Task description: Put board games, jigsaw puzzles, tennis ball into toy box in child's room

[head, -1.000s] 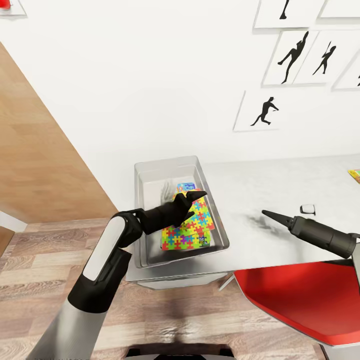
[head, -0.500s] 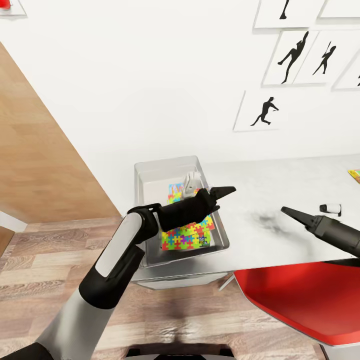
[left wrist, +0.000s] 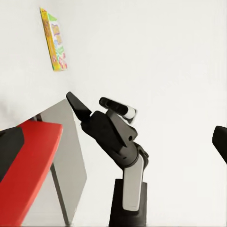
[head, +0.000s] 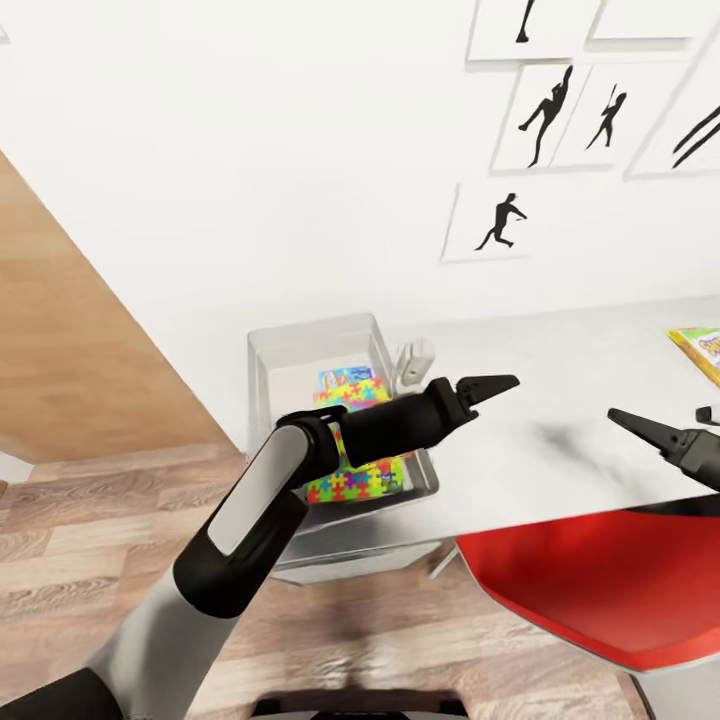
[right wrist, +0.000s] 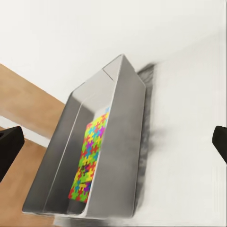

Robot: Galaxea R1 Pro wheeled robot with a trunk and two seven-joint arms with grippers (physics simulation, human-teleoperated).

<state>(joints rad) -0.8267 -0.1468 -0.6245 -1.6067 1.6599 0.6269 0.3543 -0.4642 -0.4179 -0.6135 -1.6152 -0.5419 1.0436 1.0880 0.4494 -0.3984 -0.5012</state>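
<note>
Since the board game (head: 700, 352) on the table (head: 560, 400) looks thin and stiff (probably light), its edge should be pinched by the spread, empty right gripper (head: 668, 428).

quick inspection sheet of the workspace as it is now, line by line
surface: light grey table, dark smudge between the grippers
job's things: grey toy box at the table's end holds a jigsaw puzzle and a printed box; one board game lies on the table at the head view's right edge
clutter: nothing seen
grippers: left gripper over the table beside the toy box, holding nothing; right gripper over the table edge, jaw state unclear
cables: nothing seen
surroundings: white wall, silhouette pictures, red chair, wood floor
</note>
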